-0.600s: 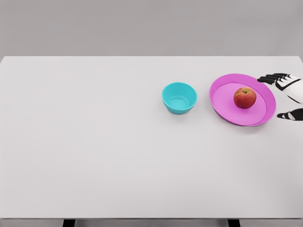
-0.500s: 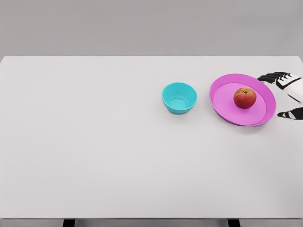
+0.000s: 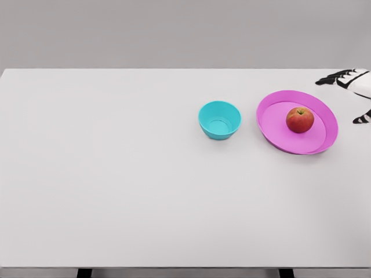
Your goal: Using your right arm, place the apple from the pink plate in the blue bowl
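The right robot hand (image 3: 355, 92) hangs at the far right edge of the head view, above the back right corner of the white tabletop (image 3: 116, 174), with most of its palm and the whole arm cut off by the frame. Its dark-tipped fingers (image 3: 331, 79) reach leftward in a loose, spread fan, and a separate dark tip, probably the thumb, shows lower down at the frame edge. The robot hand is open and holds nothing.

Just to the left of the robot hand and slightly nearer the camera lies the pink plate (image 3: 272, 130), its right rim close below the outstretched fingertips but apart from them. The red apple (image 3: 299, 120) sits on the plate, right of the plate's centre, stem up, untouched. Farther left of the robot hand, beyond the plate and separated from it by a narrow strip of tabletop, stands the blue bowl (image 3: 219, 120), upright.

How high the robot hand floats over the tabletop cannot be judged from this single view.
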You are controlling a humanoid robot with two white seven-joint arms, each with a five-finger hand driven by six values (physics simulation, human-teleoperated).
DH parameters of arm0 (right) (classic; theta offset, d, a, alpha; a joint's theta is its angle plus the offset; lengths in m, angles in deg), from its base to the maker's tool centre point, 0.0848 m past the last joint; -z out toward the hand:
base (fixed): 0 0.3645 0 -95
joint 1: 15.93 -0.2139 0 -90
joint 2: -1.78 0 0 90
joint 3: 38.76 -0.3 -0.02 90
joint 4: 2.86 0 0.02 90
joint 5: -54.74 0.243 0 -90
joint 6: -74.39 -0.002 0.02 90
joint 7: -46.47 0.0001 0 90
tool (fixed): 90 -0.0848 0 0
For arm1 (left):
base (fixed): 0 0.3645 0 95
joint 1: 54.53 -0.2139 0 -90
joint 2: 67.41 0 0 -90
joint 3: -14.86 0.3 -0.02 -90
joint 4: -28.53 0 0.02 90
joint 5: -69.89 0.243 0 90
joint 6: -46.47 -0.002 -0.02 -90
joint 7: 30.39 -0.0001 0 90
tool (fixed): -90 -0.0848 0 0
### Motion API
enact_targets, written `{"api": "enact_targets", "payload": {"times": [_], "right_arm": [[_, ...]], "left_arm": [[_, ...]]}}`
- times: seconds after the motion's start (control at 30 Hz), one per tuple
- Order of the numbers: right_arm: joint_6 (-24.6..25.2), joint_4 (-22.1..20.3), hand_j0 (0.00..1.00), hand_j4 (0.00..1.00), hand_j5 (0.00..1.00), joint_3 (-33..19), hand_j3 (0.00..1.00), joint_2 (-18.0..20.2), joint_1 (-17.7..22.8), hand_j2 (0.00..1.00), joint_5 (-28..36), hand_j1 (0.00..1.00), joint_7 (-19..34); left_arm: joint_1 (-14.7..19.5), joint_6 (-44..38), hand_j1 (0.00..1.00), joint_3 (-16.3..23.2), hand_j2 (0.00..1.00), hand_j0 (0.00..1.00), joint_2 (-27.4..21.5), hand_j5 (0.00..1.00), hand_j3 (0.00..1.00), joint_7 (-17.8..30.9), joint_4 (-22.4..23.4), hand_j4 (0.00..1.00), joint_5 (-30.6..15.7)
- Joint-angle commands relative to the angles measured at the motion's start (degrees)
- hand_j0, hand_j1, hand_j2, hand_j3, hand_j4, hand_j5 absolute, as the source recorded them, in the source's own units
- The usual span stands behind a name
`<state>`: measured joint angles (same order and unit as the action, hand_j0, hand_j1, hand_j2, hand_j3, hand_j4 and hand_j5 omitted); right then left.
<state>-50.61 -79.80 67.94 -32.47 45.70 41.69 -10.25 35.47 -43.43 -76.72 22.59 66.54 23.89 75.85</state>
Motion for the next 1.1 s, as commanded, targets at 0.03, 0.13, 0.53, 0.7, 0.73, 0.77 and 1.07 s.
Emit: {"api": "enact_targets", "payload": {"times": [0.03, 0.13, 0.53, 0.7, 0.73, 0.77, 1.07], "right_arm": [[0.00, 5.83, 1.00, 1.00, 1.00, 10.80, 1.00, -2.50, -2.56, 1.00, 0.04, 1.00, 1.72], [0.00, 6.45, 1.00, 1.00, 1.00, 13.88, 1.00, -3.29, -3.71, 1.00, 0.04, 1.00, 1.72], [0.00, 8.91, 1.00, 1.00, 1.00, 19.07, 1.00, -4.16, -10.65, 1.00, -0.04, 1.00, 1.72], [0.00, 12.95, 1.00, 1.00, 1.00, 19.24, 1.00, -6.10, -11.88, 1.00, -0.22, 1.00, 1.72], [0.00, 14.35, 1.00, 1.00, 1.00, 19.59, 1.00, -6.98, -12.59, 1.00, -0.31, 1.00, 1.72], [0.00, 14.71, 1.00, 1.00, 1.00, 20.21, 1.00, -7.06, -13.02, 1.00, -0.57, 1.00, 1.72], [0.00, 18.93, 1.00, 1.00, 1.00, 26.01, 1.00, -9.44, -16.54, 1.00, -1.10, 1.00, 1.72]], "left_arm": [[0.00, 0.00, 1.00, 0.00, 1.00, 1.00, 0.00, 1.00, 1.00, 0.01, -0.02, 1.00, 0.01], [0.00, 0.00, 1.00, 0.00, 1.00, 1.00, 0.00, 1.00, 1.00, 0.01, -0.02, 1.00, 0.01], [0.00, 0.00, 1.00, 0.00, 1.00, 1.00, 0.00, 1.00, 1.00, 0.01, -0.02, 1.00, 0.01], [0.00, 0.00, 1.00, 0.00, 1.00, 1.00, 0.00, 1.00, 1.00, 0.01, -0.02, 1.00, 0.01], [0.00, 0.00, 1.00, 0.00, 1.00, 1.00, 0.00, 1.00, 1.00, 0.01, -0.02, 1.00, 0.01], [0.00, 0.00, 1.00, 0.00, 1.00, 1.00, 0.00, 1.00, 1.00, 0.01, -0.02, 1.00, -0.08], [0.00, 0.00, 1.00, 0.00, 1.00, 1.00, 0.00, 1.00, 1.00, 0.01, -0.02, 1.00, 0.01]]}}
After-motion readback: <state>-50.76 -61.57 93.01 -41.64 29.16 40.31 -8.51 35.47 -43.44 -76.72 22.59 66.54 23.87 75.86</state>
